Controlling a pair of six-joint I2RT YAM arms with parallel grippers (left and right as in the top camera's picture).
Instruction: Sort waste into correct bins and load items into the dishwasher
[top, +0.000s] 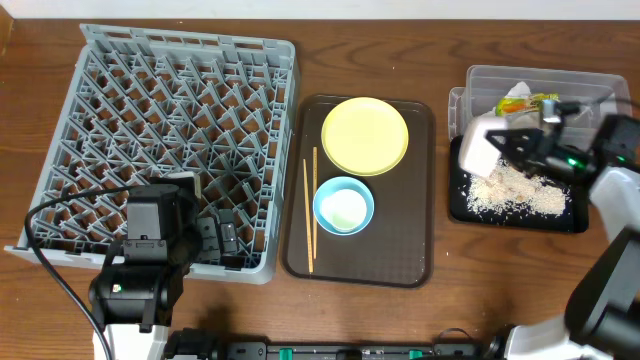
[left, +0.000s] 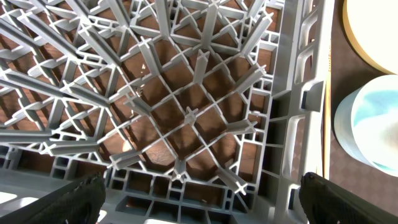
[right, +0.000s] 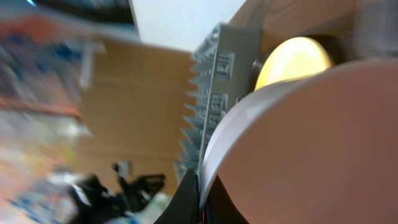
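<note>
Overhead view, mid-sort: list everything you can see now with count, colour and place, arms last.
dish rack: one, grey, table's left.
serving tray: one, brown, centre.
plate: one, yellow, serving tray's far end.
light blue bowl: one, near end of serving tray, whitish contents.
chopsticks: two, wooden, serving tray's left edge.
clear tub: one, far right.
snack wrapper: one, green-yellow-orange, in clear tub.
black tray: one, nearer than clear tub.
rice scraps: loose pile, whitish, in black tray.
white bowl: one, tipped over black tray.
left gripper: open, over dish rack's near right corner.
right gripper: shut on white bowl.
</note>
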